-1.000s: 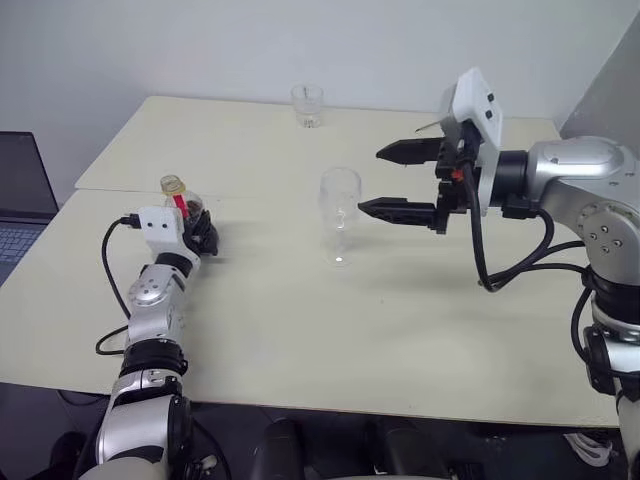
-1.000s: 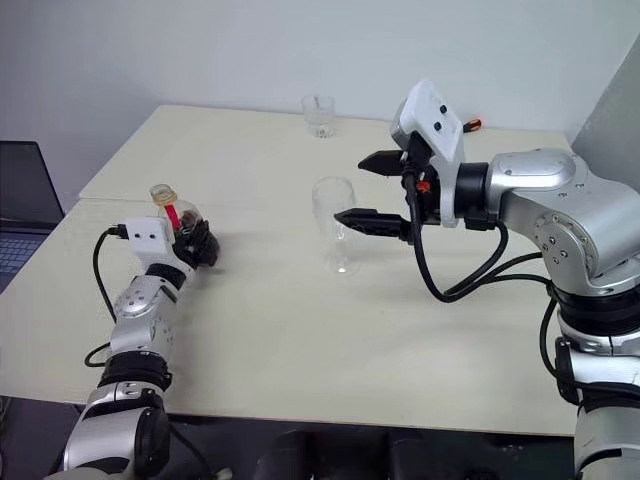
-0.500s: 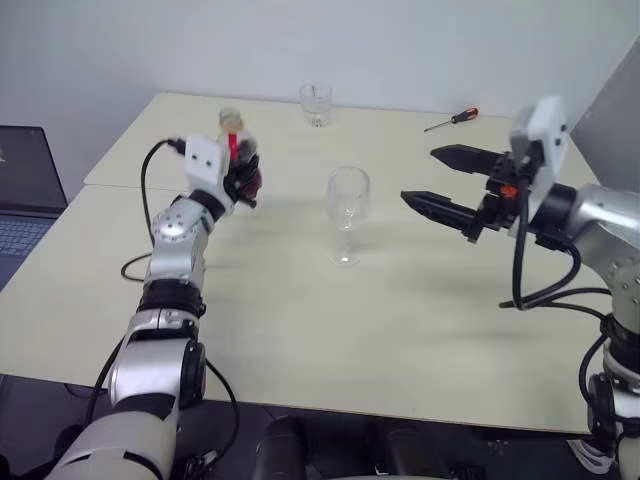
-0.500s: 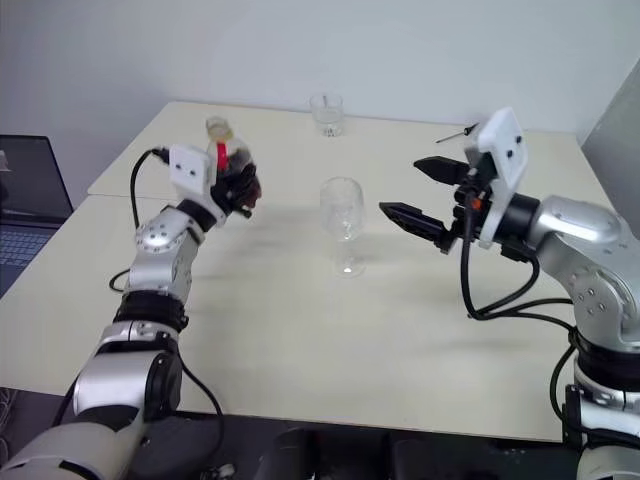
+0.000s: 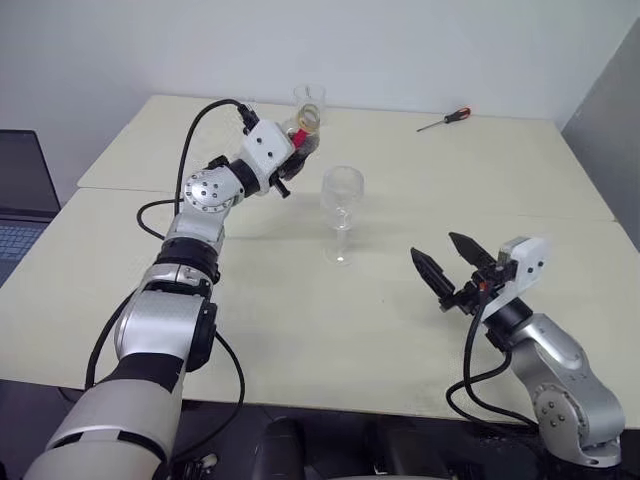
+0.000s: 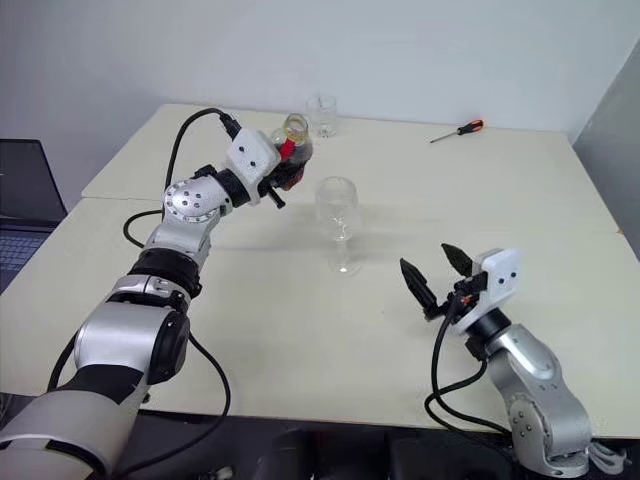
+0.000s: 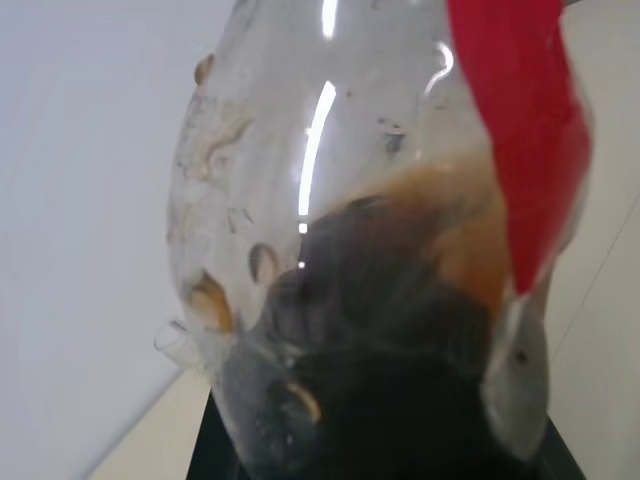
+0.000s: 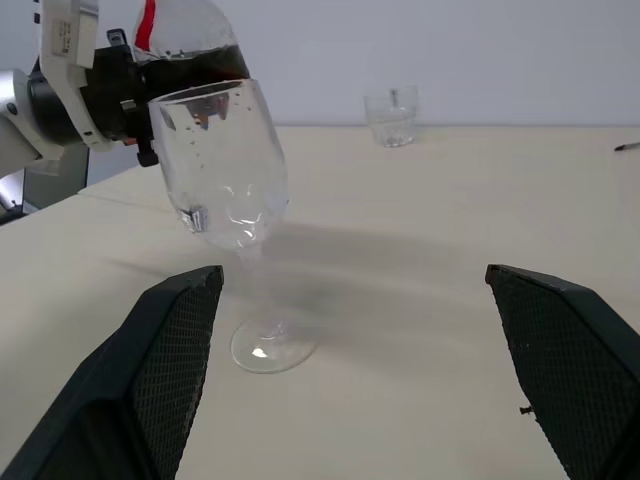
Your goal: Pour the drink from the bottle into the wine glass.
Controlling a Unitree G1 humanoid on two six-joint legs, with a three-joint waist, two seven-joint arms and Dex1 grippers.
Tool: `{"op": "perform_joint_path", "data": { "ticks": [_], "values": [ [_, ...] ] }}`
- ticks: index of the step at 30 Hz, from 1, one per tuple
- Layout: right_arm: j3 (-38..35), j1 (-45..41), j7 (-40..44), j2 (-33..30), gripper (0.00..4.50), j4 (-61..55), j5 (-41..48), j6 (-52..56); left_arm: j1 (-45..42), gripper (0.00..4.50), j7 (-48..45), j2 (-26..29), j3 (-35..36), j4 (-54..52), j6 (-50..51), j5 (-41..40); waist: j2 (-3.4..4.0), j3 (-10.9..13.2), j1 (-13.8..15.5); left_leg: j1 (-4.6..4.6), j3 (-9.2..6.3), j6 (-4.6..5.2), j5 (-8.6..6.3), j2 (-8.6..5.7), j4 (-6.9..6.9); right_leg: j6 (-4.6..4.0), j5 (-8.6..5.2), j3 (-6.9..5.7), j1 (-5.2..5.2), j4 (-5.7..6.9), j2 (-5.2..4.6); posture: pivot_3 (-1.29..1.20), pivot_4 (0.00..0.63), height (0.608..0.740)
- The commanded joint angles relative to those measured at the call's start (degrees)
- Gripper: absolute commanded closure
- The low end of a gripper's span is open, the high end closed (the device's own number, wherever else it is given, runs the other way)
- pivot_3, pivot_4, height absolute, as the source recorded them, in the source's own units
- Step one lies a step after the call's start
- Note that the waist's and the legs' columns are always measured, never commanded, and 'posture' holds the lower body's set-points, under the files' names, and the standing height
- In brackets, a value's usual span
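Note:
The bottle, small and clear with a red label, hangs in the air just left of the wine glass's rim, leaning toward it. My left gripper is shut on its body. Dark brown drink fills the lower part of the bottle in the left wrist view. The wine glass stands upright mid-table, and its bowl looks empty. My right gripper is open and holds nothing, low over the table to the near right of the glass, its fingers pointing toward it.
A short clear tumbler stands at the table's far edge behind the bottle. A red-handled screwdriver lies at the far right. A laptop sits off the table's left side. The cream table is bare near me.
My left arm has lifted the bottle off the table and carried it up and right, close to the glass. My right gripper, still open, has dropped and drawn back from the glass.

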Motion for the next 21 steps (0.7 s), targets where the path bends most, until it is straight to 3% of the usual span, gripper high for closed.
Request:
{"op": "perform_joint_path", "data": {
  "ticks": [1, 6, 9, 21],
  "values": [
    [0.87, -0.79, 0.91, 0.16, 0.00, -1.86, 0.60, -3.76, -3.42, 3.58, 4.02, 2.28, -2.63, -0.18, -7.05, 4.94, 0.00, 0.00, -0.03, 0.00, -0.01, 0.00, 0.00, 0.00, 0.00, 0.00, 0.00, 0.00, 0.00, 0.01, 0.01, 0.00, 0.150, 0.740],
    [4.57, -0.01, 2.87, -1.80, 0.00, -2.22, -0.06, -4.07, -4.61, 3.58, 7.71, 3.72, -5.20, 1.46, -10.98, 9.32, 0.00, 0.00, -0.14, 0.00, -0.02, 0.00, 0.00, 0.00, -0.01, -0.03, 0.01, 0.01, -0.01, 0.00, 0.02, 0.00, 0.150, 0.740],
    [5.33, -1.08, 4.32, -2.38, 0.00, -3.18, 3.99, -1.56, -5.47, 3.58, 9.57, 4.85, -7.09, 2.34, -12.29, 12.60, 0.00, 0.00, -0.18, 0.00, 0.01, 0.00, 0.00, 0.00, -0.01, -0.03, 0.01, 0.01, 0.00, -0.01, 0.00, 0.00, 0.150, 0.740],
    [4.75, -4.05, 4.44, -5.94, 0.00, -3.79, 9.31, 1.49, -8.10, 3.60, 13.16, 6.77, -11.16, 4.22, -14.92, 18.67, -0.01, 0.00, -0.25, -0.01, 0.01, 0.00, 0.00, 0.00, 0.07, -0.16, 0.09, 0.01, 0.00, 0.07, 0.00, 0.00, 0.150, 0.740]
  ]
}}
